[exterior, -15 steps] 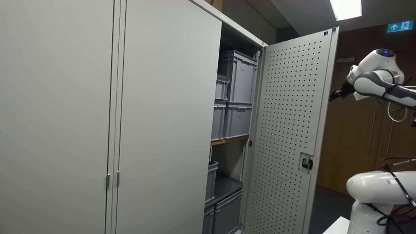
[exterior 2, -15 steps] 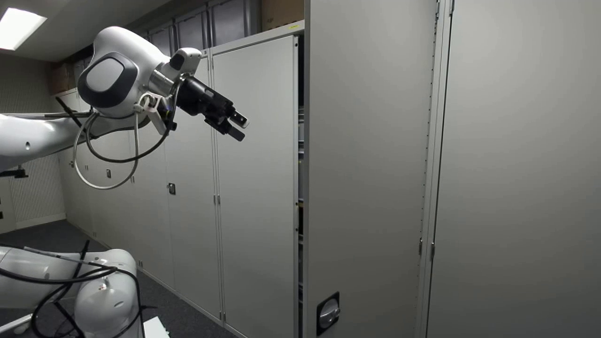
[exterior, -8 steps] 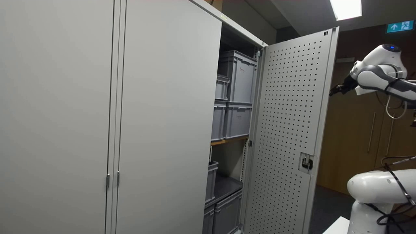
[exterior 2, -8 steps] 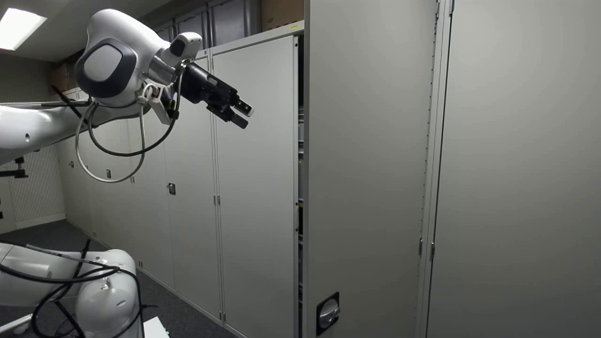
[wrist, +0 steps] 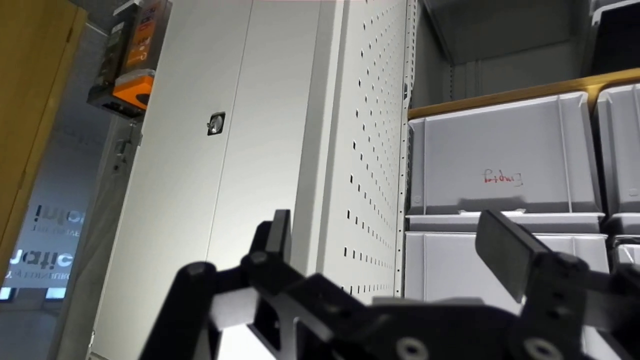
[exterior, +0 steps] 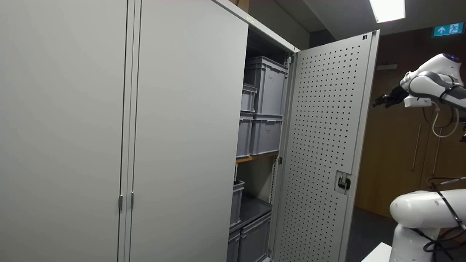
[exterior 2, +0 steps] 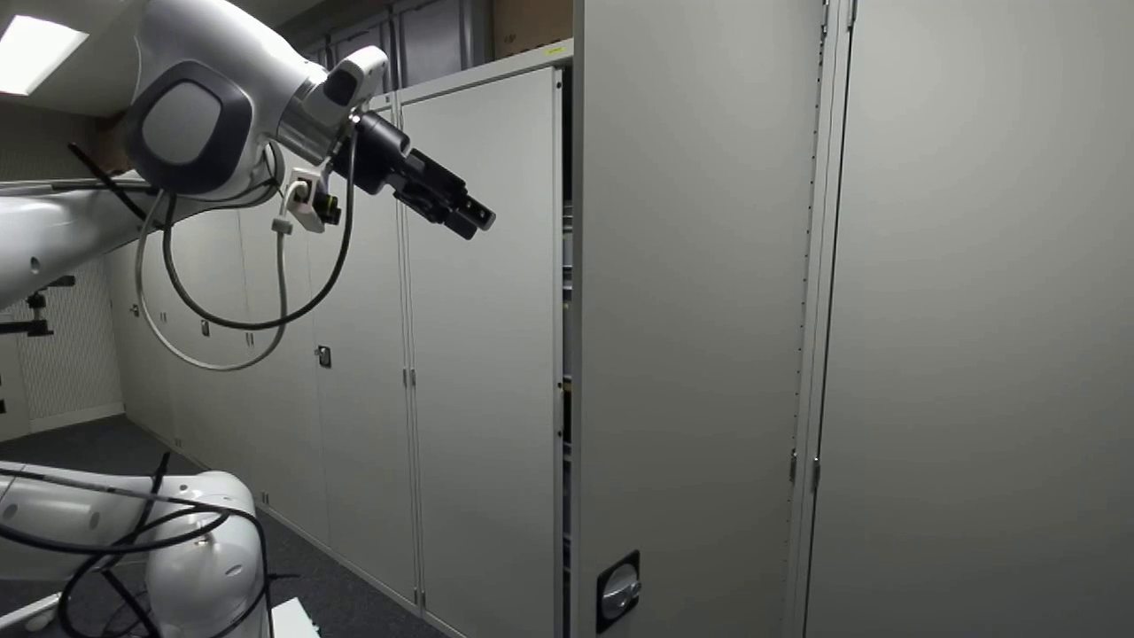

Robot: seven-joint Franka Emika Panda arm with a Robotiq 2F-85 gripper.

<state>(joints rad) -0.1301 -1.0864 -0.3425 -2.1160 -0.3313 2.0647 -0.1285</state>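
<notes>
My black gripper (wrist: 385,225) is open, with its two fingers wide apart and nothing between them. It hangs in mid-air and also shows in both exterior views (exterior: 379,102) (exterior 2: 478,220). It appears apart from the open grey cabinet door (exterior: 320,138), which is perforated on its inner face; this door also shows in the wrist view (wrist: 372,125). Grey storage boxes stand on the shelves; one (wrist: 500,165) bears red writing that appears upside down, "Empty". Another grey box (wrist: 575,245) appears below it in the wrist view, partly hidden by a finger.
A closed grey door (exterior: 189,127) covers the cabinet's other half. The open door has a latch handle (exterior 2: 619,592). A wooden shelf edge (wrist: 500,97) borders the boxes. More closed cabinets (exterior 2: 483,354) line the wall. Cables (exterior 2: 239,326) loop below the wrist.
The arm rose, then its wrist rolled. The gripper shifted slightly right in both exterior views, and its fingers now overlap in the view beside the arm. The door and boxes have not moved.
</notes>
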